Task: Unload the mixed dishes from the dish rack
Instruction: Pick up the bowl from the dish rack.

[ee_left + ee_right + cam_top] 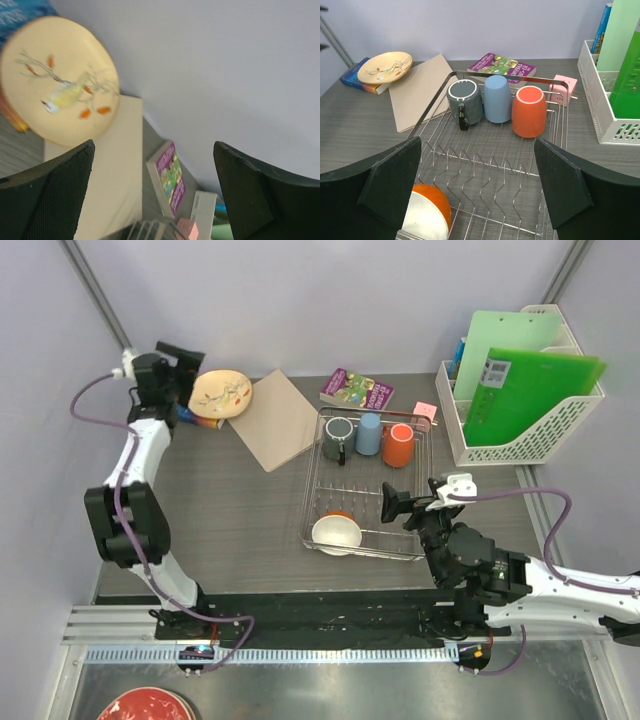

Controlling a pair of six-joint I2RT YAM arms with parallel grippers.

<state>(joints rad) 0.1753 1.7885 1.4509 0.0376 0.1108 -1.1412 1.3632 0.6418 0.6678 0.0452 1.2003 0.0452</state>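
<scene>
Well left of the dish rack (365, 510), past its far left corner, the left pincer (185, 365) hangs spread wide and pinches nothing. Just in front of it, a cream plate (222, 395) lies face up and slightly tilted on a blue book (190, 417), out of the rack. It looks like stiff glazed ceramic: slick, breakable, moderately heavy, and best pinched across its rim. In the rack's near left corner a small bowl (336, 532), white inside and orange outside, leans among the wires with its open side turned up and toward the near edge. Its raised rim is the obvious hold, one finger inside and one outside. Along the rack's far end three vessels stand in a row, apparently mouth down with their bases up, so their long axes are near upright. They are a grey mug (338, 438) with its handle pointing toward the rack's near side, a blue cup (369, 434), then an orange cup (398, 444). All seem rigid, smooth and liable to slip, so a squeeze across the body, low enough not to tip them, seems safest. At the rack's near right corner the right pincer (395, 508) hovers above the counter (240, 510), spread wide and empty, facing that row.
</scene>
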